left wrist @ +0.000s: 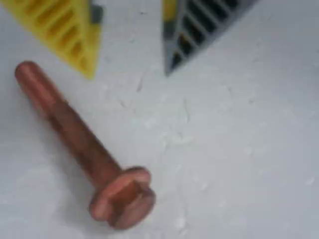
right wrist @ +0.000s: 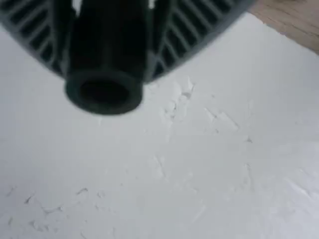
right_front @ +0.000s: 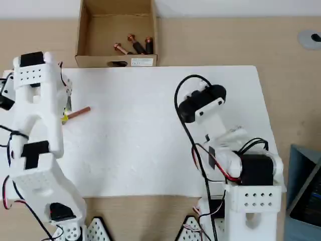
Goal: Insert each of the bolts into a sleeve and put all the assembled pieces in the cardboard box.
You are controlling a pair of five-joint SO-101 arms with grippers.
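1. We are at the bolt pick-up: the bolt point(left wrist: 75, 134) lies flat on the white pad point(left wrist: 239, 164), just below our left gripper point(left wrist: 129, 69), whose fingers are spread
2. Our right gripper point(right wrist: 109, 45) pinches a black sleeve point(right wrist: 104, 92)
3. Next, we judge: grip the shank and align it with the bore. Assembled pieces point(right_front: 133, 45) already lie in the cardboard box point(right_front: 83, 35)

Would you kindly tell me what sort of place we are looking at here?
Most likely a robotics lab bench: a left arm and a right arm at a wooden table, a white foam mat, and a cardboard box holding assembled pieces; the right hand grips a black sleeve.
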